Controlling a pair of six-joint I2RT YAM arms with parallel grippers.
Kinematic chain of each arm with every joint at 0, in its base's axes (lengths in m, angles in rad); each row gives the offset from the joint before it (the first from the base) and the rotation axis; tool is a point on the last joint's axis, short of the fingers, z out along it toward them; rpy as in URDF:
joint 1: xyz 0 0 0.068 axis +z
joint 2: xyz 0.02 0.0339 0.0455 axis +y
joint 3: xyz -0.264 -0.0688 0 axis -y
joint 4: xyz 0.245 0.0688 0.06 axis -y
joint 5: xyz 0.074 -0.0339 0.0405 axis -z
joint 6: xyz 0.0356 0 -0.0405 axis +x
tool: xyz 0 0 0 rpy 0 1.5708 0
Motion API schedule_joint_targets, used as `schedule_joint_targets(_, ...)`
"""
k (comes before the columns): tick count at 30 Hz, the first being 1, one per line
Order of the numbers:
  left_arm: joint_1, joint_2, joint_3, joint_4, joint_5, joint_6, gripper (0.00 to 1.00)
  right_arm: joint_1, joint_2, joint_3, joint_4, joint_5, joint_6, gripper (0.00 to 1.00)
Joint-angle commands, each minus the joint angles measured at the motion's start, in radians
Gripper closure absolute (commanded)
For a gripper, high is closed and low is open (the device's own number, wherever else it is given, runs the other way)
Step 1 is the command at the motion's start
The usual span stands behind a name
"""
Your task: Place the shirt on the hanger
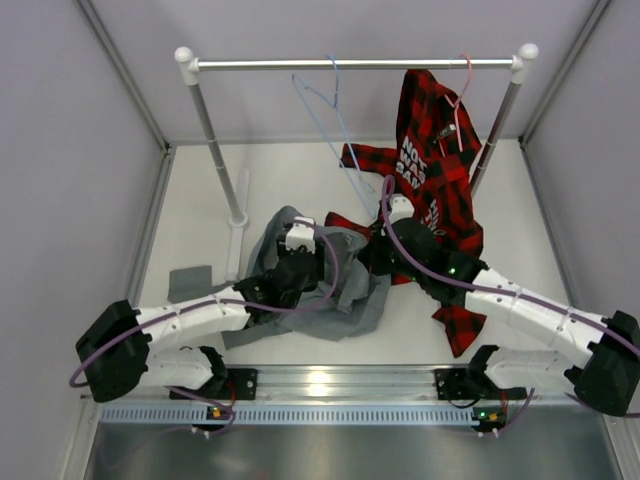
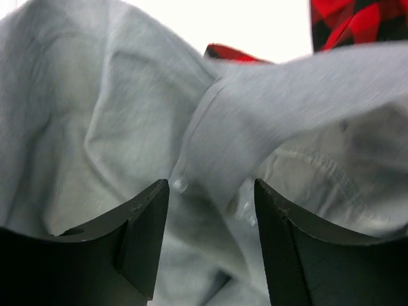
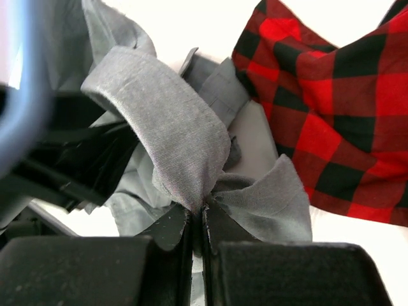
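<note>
Black fingers of the right gripper (image 3: 197, 213) are pinched together on a fold of the shirt (image 3: 166, 134), which lies bunched on the table (image 1: 280, 170) near the hanger (image 1: 335, 110) on the rail (image 1: 270, 64). Fingers of the left gripper (image 2: 210, 188) stand apart over the cloth. I think such a small pinch may slip when lifted.
</note>
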Motion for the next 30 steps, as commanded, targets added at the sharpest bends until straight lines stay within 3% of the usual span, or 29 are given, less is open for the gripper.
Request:
schedule_joint_targets(1,0.014,0.051,0.015,0.226,-0.015,0.038,0.41,-0.007,0.013,0.035,0.044,-0.063,-0.013,1.0)
schedule_joint_targets(4,0.028,0.097,0.014,0.293,0.008,0.044,0.51,-0.009,-0.003,0.041,0.045,-0.068,-0.013,1.0)
schedule_joint_targets(5,0.031,0.103,0.012,0.303,0.023,0.045,0.61,-0.007,-0.013,0.041,0.044,-0.063,-0.014,1.0)
schedule_joint_targets(6,0.032,0.1,0.012,0.307,0.033,0.045,0.93,-0.009,-0.028,0.043,0.032,-0.054,-0.016,1.0)
schedule_joint_targets(7,0.031,0.091,0.015,0.301,0.043,0.041,1.0,-0.007,-0.037,0.044,0.024,-0.046,-0.02,0.99)
schedule_joint_targets(10,0.031,0.025,0.025,0.229,0.121,0.007,1.0,-0.01,-0.06,0.04,-0.004,-0.005,-0.028,0.99)
schedule_joint_targets(15,0.031,-0.136,0.081,-0.117,0.221,-0.099,1.0,-0.015,-0.092,-0.002,-0.019,0.018,-0.042,0.97)
schedule_joint_targets(19,0.031,-0.179,0.173,-0.298,0.374,-0.131,1.0,-0.015,-0.129,-0.037,-0.008,0.011,-0.079,0.88)
schedule_joint_targets(22,0.031,-0.152,0.27,-0.413,0.503,-0.125,1.0,-0.014,-0.187,-0.052,-0.007,-0.069,-0.144,0.52)
schedule_joint_targets(23,0.031,-0.143,0.291,-0.426,0.528,-0.13,1.0,-0.014,-0.204,-0.055,-0.019,-0.094,-0.164,0.34)
schedule_joint_targets(26,0.031,-0.161,0.29,-0.441,0.6,-0.151,1.0,-0.012,-0.293,-0.051,-0.071,-0.134,-0.212,0.25)
schedule_joint_targets(30,0.031,-0.198,0.284,-0.44,0.62,-0.174,1.0,-0.014,-0.338,-0.055,-0.108,-0.137,-0.244,0.26)
